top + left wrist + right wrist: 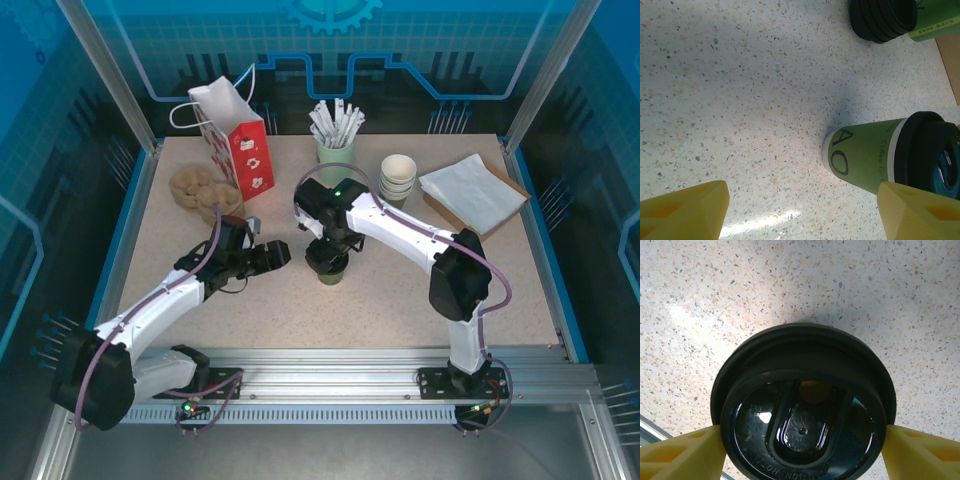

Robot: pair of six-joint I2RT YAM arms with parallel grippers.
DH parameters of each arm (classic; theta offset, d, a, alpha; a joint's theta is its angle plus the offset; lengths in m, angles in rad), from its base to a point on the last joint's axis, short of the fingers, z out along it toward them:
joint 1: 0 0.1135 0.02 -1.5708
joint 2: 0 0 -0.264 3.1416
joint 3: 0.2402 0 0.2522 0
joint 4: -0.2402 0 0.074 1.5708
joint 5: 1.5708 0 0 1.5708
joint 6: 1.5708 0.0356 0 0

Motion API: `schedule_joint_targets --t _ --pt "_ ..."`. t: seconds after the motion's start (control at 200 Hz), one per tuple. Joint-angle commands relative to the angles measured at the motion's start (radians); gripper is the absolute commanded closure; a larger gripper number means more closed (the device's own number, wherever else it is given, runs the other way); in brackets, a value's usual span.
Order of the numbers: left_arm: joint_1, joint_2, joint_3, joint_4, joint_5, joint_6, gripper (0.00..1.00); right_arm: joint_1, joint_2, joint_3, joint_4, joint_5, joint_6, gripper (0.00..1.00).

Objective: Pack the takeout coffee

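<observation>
The takeout coffee [333, 272], an olive-green paper cup with a black lid, stands upright mid-table. My right gripper [328, 250] hangs straight over it. In the right wrist view the lid [805, 405] shows between the two yellow fingers [685, 452], which are opening. My left gripper [276, 256] is just left of the cup, open, with bare table between its fingers. In the left wrist view the cup [865, 155] lies ahead and to the right of my left gripper [800, 210], apart from it.
A red-and-white paper bag [232, 140] stands open at the back left, a brown cup carrier beside it. Behind are a green cup of straws [335, 150], stacked lidless cups [397, 178], napkins [472, 190] and a stack of black lids [882, 20].
</observation>
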Motion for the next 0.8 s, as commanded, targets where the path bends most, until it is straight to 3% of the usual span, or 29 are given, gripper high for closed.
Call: schedule_joint_targets --t 0.0,0.24,0.385,0.6,0.795 --pt "-0.006 0.006 0.027 -0.005 -0.01 0.024 0.21 -0.004 -0.037 0.025 -0.027 -0.017 0.003 0.18" --pt "-0.007 0.007 0.024 0.002 -0.012 0.021 0.2 -0.005 -0.077 0.01 -0.017 -0.014 0.01 0.17" --pt "-0.006 0.009 0.024 0.023 0.035 0.012 0.19 -0.029 -0.153 -0.044 0.023 -0.074 0.022 0.16" --pt "-0.015 0.051 0.048 0.122 0.262 -0.046 0.17 -0.196 -0.351 -0.33 0.277 -0.401 0.079 0.14" --pt "-0.083 0.153 0.112 0.129 0.282 -0.046 0.18 -0.33 -0.397 -0.516 0.479 -0.615 0.151 0.15"
